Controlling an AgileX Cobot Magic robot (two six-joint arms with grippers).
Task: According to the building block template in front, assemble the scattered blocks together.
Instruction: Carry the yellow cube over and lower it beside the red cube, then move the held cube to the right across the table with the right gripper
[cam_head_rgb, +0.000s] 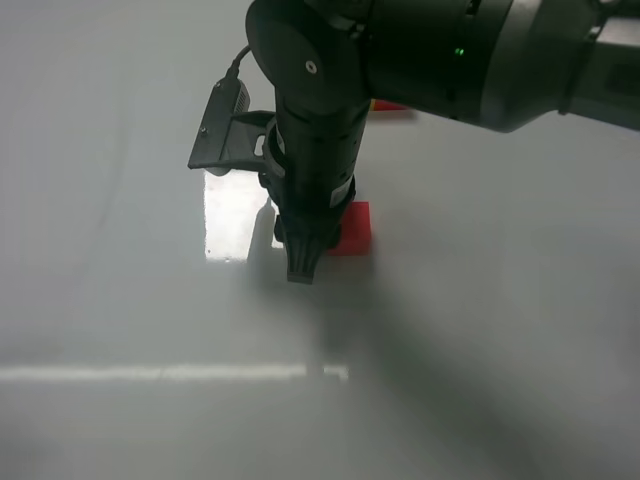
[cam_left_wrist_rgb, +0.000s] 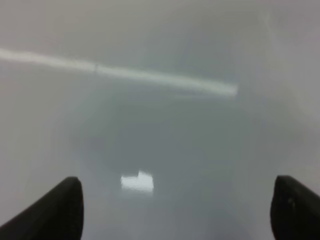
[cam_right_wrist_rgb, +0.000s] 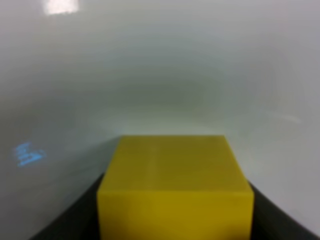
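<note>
In the right wrist view my right gripper (cam_right_wrist_rgb: 175, 225) is shut on the yellow cube (cam_right_wrist_rgb: 174, 185), with its dark fingers (cam_right_wrist_rgb: 75, 222) on either side. In the high view the right arm reaches across the middle and the gripper (cam_head_rgb: 303, 268) points down just left of the red cube (cam_head_rgb: 353, 228), which lies on the table. The yellow cube is hidden there by the gripper. A red and yellow sliver of the template (cam_head_rgb: 390, 105) shows behind the arm. My left gripper (cam_left_wrist_rgb: 177, 210) is open and empty over bare table; it is outside the high view.
The grey table (cam_head_rgb: 120, 300) is glossy, with a bright light patch (cam_head_rgb: 235, 215) left of the right gripper and a light streak (cam_head_rgb: 170, 373) nearer the front. The right arm's body (cam_head_rgb: 450, 50) covers the back middle.
</note>
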